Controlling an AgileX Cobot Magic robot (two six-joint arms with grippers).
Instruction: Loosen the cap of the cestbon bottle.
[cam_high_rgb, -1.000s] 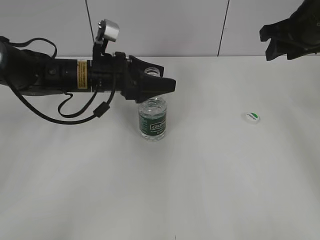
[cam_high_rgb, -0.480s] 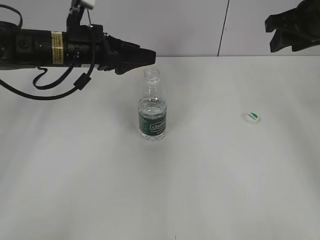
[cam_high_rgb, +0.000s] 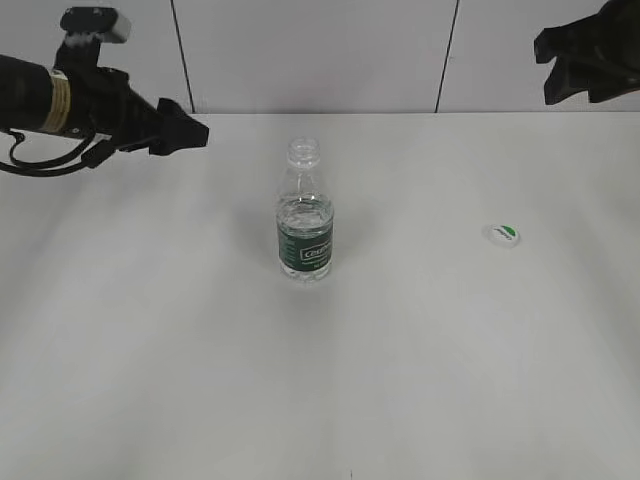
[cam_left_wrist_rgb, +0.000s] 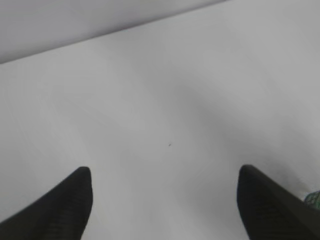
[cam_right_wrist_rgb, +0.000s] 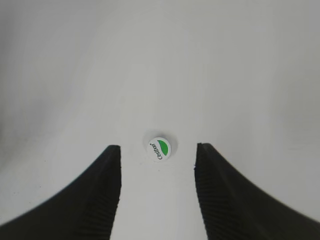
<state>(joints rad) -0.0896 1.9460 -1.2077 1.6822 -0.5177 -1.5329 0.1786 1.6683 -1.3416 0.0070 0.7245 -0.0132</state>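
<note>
The cestbon bottle (cam_high_rgb: 305, 220) stands upright mid-table, clear with a dark green label band, its threaded neck bare. The cap (cam_high_rgb: 503, 235) lies on the table to the right of it, white with a green mark, top up. My left gripper (cam_high_rgb: 190, 132) hangs at the far left, well away from the bottle; in the left wrist view it (cam_left_wrist_rgb: 165, 172) is open over bare table. My right gripper (cam_high_rgb: 570, 65) is raised at the top right. The right wrist view shows it (cam_right_wrist_rgb: 158, 147) open, with the cap (cam_right_wrist_rgb: 160, 148) far below between its fingertips, untouched.
The white table (cam_high_rgb: 320, 380) runs back to a pale wall with dark vertical seams (cam_high_rgb: 445, 55). A green sliver (cam_left_wrist_rgb: 314, 198) shows at the right edge of the left wrist view, beside the right finger.
My left arm has pulled back to the left, from over the bottle's neck to the far left edge. The bottle stands alone. Cap and right gripper have barely moved.
</note>
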